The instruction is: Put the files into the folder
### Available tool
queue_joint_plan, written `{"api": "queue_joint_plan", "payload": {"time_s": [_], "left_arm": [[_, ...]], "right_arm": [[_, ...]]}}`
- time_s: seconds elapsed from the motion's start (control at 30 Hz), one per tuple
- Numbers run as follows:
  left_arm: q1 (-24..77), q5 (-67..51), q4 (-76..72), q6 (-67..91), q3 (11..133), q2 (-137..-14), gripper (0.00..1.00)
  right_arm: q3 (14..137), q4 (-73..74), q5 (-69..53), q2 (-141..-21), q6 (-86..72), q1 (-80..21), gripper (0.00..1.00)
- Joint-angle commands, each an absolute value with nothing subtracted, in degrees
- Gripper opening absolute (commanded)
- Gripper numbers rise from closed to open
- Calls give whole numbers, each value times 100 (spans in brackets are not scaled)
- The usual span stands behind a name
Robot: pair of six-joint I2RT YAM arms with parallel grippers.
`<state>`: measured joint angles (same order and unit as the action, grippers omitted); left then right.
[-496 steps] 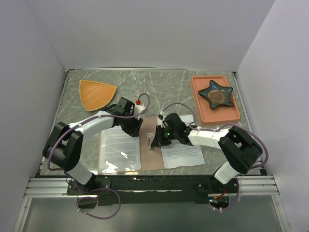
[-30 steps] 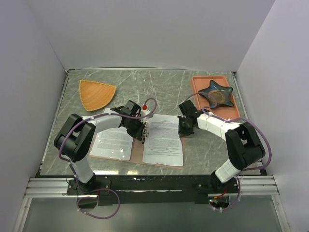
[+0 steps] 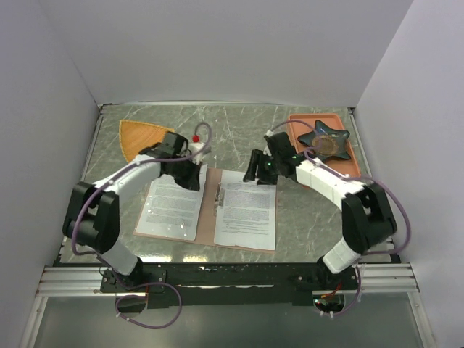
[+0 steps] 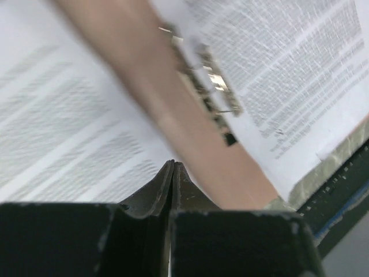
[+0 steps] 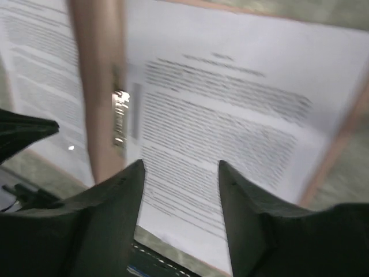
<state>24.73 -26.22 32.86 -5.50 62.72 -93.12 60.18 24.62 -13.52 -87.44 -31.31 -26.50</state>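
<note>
My left hand is pinched closed on nothing and my right hand is spread and empty, both seemingly just above the files lying on the open folder.

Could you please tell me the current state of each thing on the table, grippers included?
folder: open, lying flat
files: two sheets, one over each folder half
left gripper: shut, empty
right gripper: open, empty
star dish: sitting in the tray
orange plate: empty
</note>
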Motion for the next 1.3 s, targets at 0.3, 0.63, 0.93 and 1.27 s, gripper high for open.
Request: {"api": "queue_joint_plan", "payload": {"time_s": [0.3,0.63,0.93,1.27], "left_arm": [[1283,-1627,3033,-1055,6038,-9298,8],[1275,-1169,2821,-897,5766,-9659,5],[1274,-1169,2839,-835,5660,-9756,5],[1274,-1116,2830,-835,5572,-9730,4]], "right_arm": [[7497,326,-3119,-10862,-3463,-3032,77],[7778,-149,-3322,-11496,-3621,-3190,71],[7664,-316,-3287,-11812,-3639,-3243,72],[7594,-545,-3384,-11962,-3744,-3243,71]]}}
